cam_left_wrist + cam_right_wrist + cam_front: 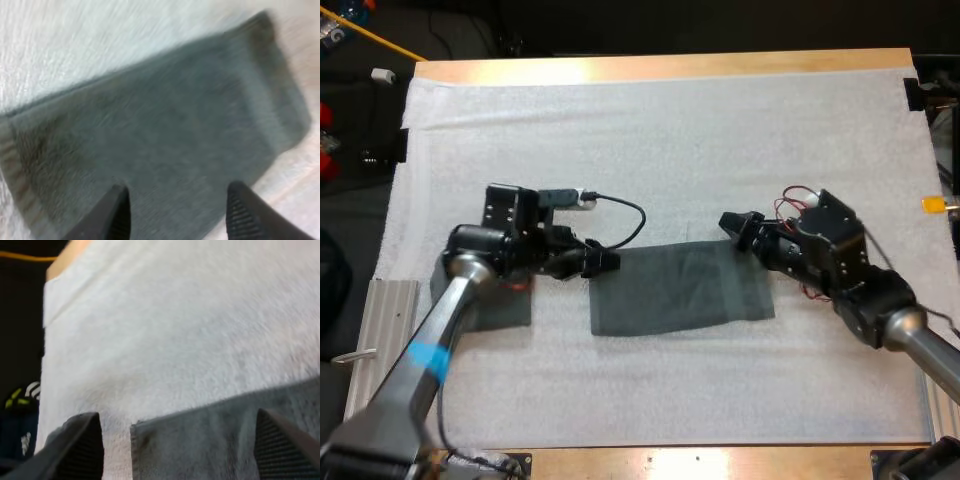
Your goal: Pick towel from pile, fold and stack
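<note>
A dark grey-green towel (680, 290) lies flat, folded into a rectangle, in the middle of the mat. My left gripper (603, 260) sits at its far-left corner, and in the left wrist view its fingers (117, 212) stand apart over the towel (165, 135) without pinching it. My right gripper (732, 226) hovers at the towel's far right corner; its fingers (82, 442) are spread wide above the towel's edge (220, 440). Another dark grey-green towel (505, 305) lies under my left arm.
The white mat (670, 130) covers the table, with bare room beyond the towel and in front of it. A ribbed metal piece (382, 330) lies off the mat's left edge. Wooden table edge (660, 68) runs along the far side.
</note>
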